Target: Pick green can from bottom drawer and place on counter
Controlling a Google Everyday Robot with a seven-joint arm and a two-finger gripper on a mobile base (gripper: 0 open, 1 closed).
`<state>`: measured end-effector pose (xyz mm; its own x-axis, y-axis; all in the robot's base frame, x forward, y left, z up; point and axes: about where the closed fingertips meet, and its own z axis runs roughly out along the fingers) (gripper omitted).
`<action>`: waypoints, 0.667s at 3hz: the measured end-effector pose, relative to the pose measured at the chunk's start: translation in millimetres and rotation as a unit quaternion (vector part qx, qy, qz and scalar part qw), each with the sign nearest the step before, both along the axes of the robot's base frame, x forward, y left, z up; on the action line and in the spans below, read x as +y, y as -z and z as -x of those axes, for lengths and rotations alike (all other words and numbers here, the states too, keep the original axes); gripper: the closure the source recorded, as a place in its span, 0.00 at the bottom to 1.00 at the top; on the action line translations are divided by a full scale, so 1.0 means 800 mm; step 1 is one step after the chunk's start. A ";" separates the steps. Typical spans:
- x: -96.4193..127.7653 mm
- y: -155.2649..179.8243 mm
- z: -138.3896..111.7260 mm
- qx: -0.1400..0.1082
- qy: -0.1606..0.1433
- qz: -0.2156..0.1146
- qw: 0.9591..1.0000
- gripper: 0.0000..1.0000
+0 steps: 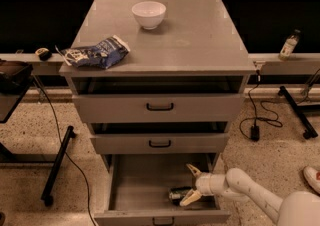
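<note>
Grasp step, I judge: my fingers [193,170] are spread open inside the bottom drawer [135,186], the green can [177,193] lying sideways just ahead, by the lower fingertip, so next I must straddle it, close, then lift toward the desk [200,35].
</note>
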<state>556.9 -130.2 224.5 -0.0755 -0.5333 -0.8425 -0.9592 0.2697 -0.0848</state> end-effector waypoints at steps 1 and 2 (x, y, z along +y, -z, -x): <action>0.015 0.040 -0.009 -0.003 -0.006 0.035 0.999 0.17; 0.019 0.083 -0.012 -0.003 -0.017 0.067 0.998 0.40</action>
<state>566.4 -115.0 158.2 -0.0512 -0.6439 -0.7634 -0.9670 0.2229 -0.1232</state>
